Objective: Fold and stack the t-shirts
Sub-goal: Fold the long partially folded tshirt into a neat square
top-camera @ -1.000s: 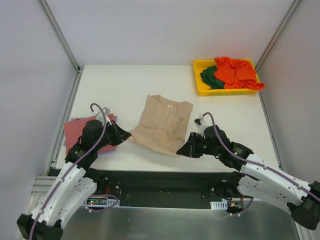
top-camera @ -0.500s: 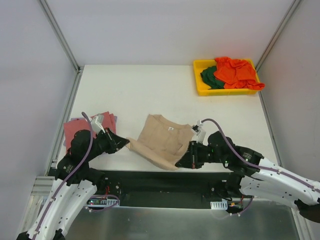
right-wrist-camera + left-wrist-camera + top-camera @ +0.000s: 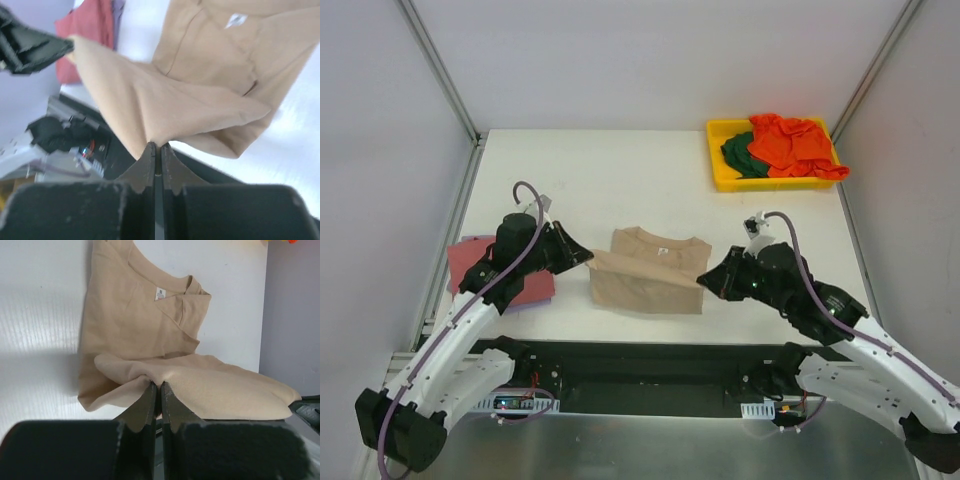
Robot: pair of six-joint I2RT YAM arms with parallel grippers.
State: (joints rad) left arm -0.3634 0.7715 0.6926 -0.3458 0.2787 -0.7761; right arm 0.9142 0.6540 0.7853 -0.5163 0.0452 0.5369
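**Tan t-shirt pinched at both ends, mid-bench**

T-shirts first: the tan t-shirt (image 3: 648, 278) lies on the white bench (image 3: 570, 170) at the middle of the top view, low in the frame, with its collar toward the top; I can see the collar and a small white label in both wrist views. My left fingers (image 3: 583, 257) are clenched on one edge of the tan cloth at its left side; my right fingers (image 3: 706, 281) are clenched on the cloth at its right side. In the left wrist view the pads are pressed together with a bunched tuck of tan fabric caught between their tips; the right wrist view shows the same on its side, the tips closed on a pointed corner of cloth. Between the two grips a flap of the shirt is held up off the bench and stretches across the part that lies flat.

The dusty-red t-shirt (image 3: 480, 270) sits folded at the left edge of the frame, beside my left arm; a lavender t-shirt (image 3: 118, 9) shows as a strip along its edge. At the upper right stands the yellow bin (image 3: 770, 184); orange-red t-shirts (image 3: 790, 145) are heaped in it and spill over its right rim; a dark green t-shirt (image 3: 740, 155) lies in its left part, well apart from the tan one.
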